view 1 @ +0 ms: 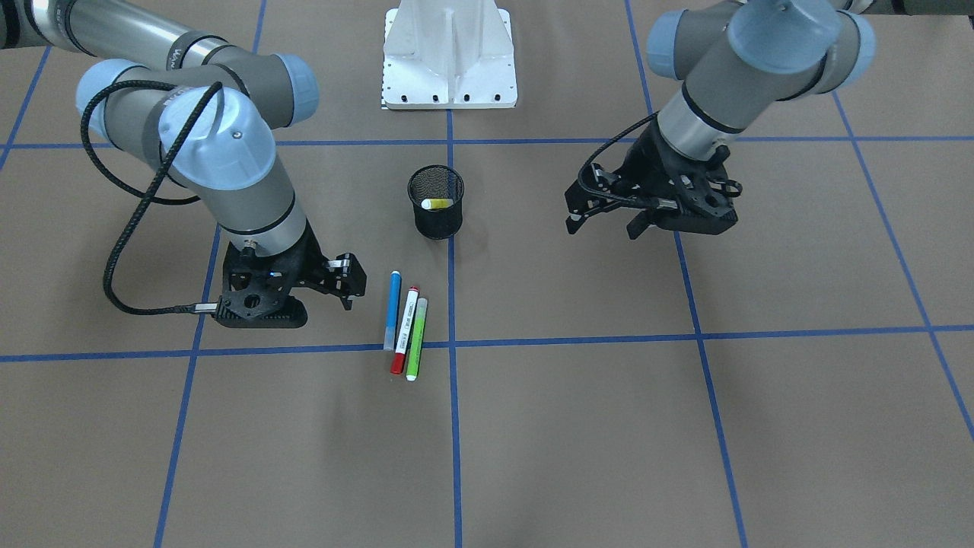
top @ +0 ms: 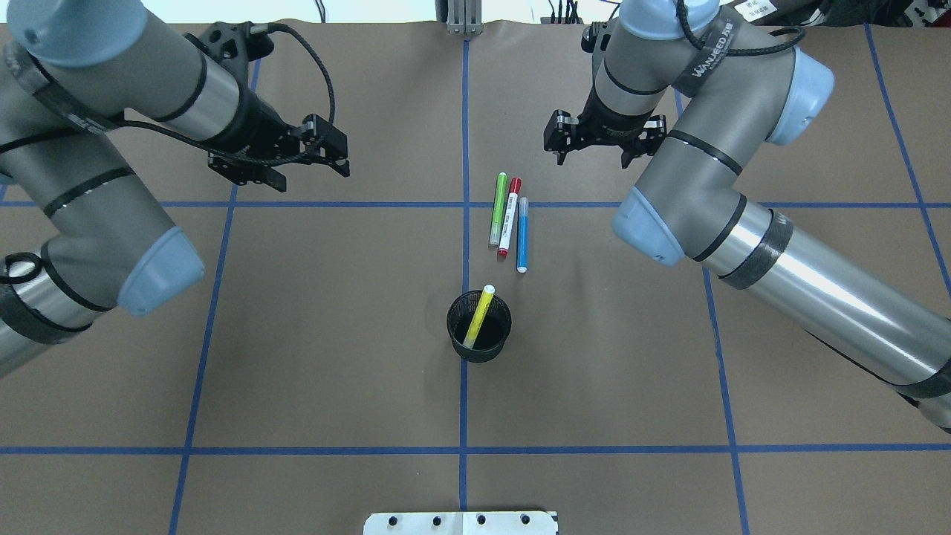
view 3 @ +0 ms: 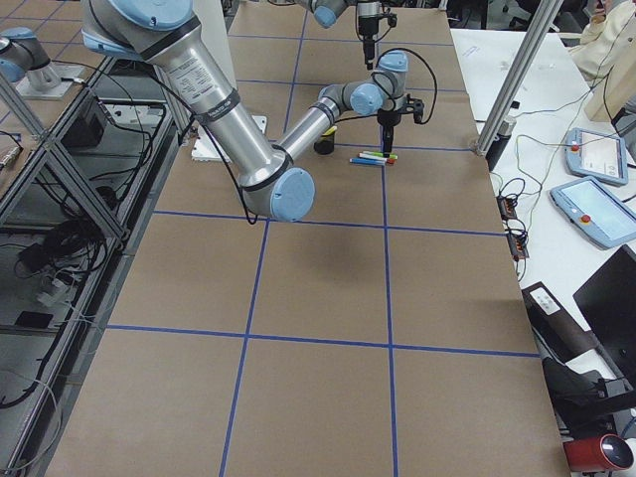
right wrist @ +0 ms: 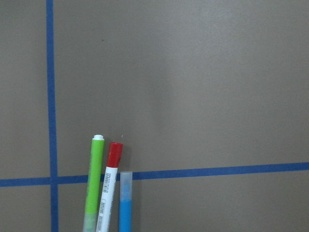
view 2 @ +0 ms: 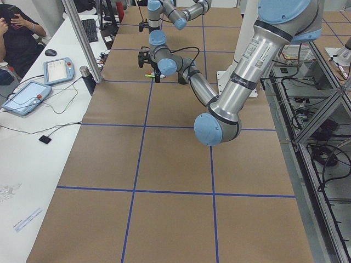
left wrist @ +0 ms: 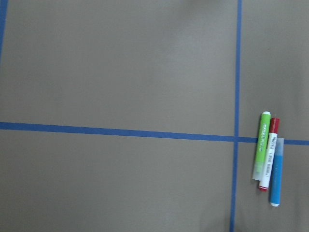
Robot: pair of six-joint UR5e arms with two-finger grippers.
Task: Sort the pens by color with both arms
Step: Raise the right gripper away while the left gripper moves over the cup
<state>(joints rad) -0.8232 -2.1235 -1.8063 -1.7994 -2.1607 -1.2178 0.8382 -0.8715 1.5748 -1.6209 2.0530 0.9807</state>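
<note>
Three pens lie side by side on the brown table: lime green (top: 498, 208), white-bodied with a red cap (top: 510, 217) and blue (top: 522, 234). They also show in the front view: blue (view 1: 393, 310), red (view 1: 405, 329), green (view 1: 416, 339). The yellow pen (top: 479, 313) leans inside the black mesh cup (top: 492, 349). My left gripper (top: 312, 174) is open and empty, hovering well left of the pens. My right gripper (top: 593, 157) is open and empty, just right of and beyond the pens. Both wrist views show the three pens, green (left wrist: 260, 152) and red (right wrist: 110, 188), but no fingers.
The white pedestal base (view 1: 449, 57) stands at the robot's edge of the table. Blue tape lines (top: 464, 416) divide the table into squares. Operator tables with tablets (view 2: 24, 97) flank the far side.
</note>
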